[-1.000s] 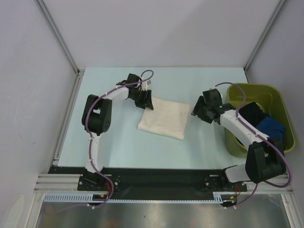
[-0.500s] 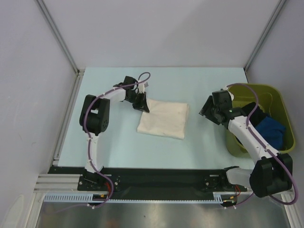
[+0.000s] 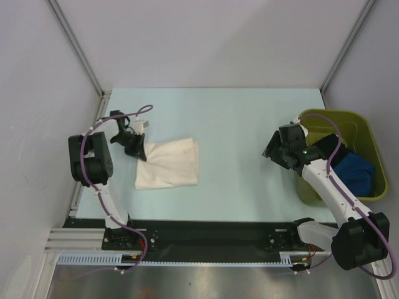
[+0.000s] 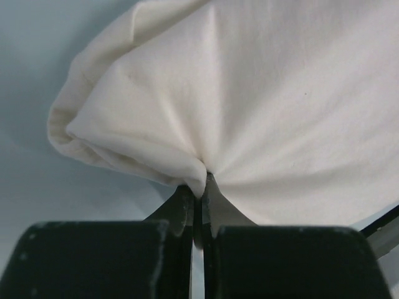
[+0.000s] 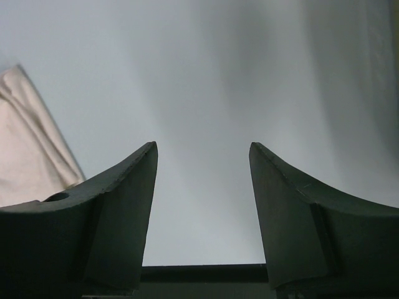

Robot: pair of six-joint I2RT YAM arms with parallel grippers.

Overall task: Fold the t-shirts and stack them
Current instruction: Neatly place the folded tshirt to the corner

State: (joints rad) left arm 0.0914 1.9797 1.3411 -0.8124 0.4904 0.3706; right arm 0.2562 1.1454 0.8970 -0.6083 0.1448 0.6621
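Note:
A folded cream t-shirt (image 3: pixel 169 163) lies on the pale table at the left. My left gripper (image 3: pixel 139 152) is shut on its left corner; the wrist view shows the cream cloth (image 4: pixel 262 106) pinched between the closed jaws (image 4: pixel 199 187). My right gripper (image 3: pixel 273 148) is open and empty over bare table beside the bin, jaws spread wide in its wrist view (image 5: pixel 202 156). A black t-shirt (image 3: pixel 330 149) and a bright blue t-shirt (image 3: pixel 356 171) lie in the bin. An edge of the cream shirt (image 5: pixel 28 149) shows at the left of the right wrist view.
The olive-green plastic bin (image 3: pixel 368 134) stands at the right edge of the table. A metal frame rail (image 3: pixel 84 168) runs along the table's left side, close to the left arm. Grey walls enclose the back and sides.
My left gripper has dragged the cream t-shirt leftward across the table, holding its corner. My right gripper has drawn back toward the bin and away from the shirt.

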